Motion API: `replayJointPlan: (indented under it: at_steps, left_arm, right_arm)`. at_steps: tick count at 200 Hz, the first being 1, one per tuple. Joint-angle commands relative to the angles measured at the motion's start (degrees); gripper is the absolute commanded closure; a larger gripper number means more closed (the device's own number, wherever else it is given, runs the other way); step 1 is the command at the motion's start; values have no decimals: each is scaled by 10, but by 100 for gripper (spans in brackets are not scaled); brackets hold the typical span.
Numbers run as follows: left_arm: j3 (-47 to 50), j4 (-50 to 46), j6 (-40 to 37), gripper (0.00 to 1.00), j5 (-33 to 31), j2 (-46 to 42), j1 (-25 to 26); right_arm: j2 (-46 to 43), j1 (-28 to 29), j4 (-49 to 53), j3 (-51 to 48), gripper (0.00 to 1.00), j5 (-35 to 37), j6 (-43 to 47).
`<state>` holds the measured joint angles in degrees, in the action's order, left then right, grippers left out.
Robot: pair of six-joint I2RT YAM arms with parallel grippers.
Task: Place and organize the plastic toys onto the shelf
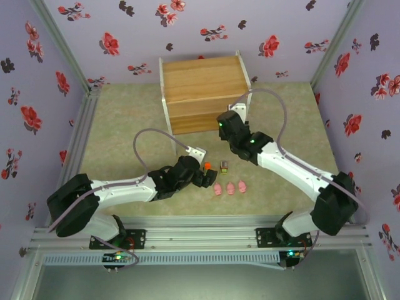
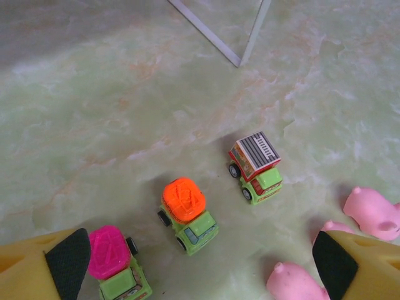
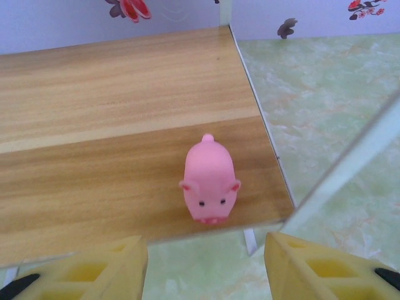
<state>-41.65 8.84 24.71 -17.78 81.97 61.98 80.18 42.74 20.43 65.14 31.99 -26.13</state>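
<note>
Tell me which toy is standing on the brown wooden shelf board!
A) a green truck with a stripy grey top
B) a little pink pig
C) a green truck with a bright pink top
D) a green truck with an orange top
B: the small rounded pink plastic pig stands alone on the light brown wooden shelf board, while the orange-topped green plastic truck sits on the pale green table.

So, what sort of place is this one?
Probably a tabletop robot test cell: flower-papered panels wall in a green mat, and the left arm and right arm are bolted to an aluminium rail.
</note>
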Motion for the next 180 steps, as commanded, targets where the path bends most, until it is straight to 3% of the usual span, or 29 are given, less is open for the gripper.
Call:
replayJointPlan:
  at_steps: [1,89,147,180]
  left_arm:
    - [-12,-7,-11,6,-7,-9,-3]
    - [-15,-11,21,8,-50,2,16]
    - [-75,-86,90,8,-151,43,101]
    - [-105,-133,137,8,-175,66,128]
  right_arm:
    - [-36,14,21,-25,47,5,-17]
    - [-130,55,68,-109,49,-7,-48]
    - [-222,58,127,-177,52,-30,-67]
    - [-274,59,140,-227,52,-53,-81]
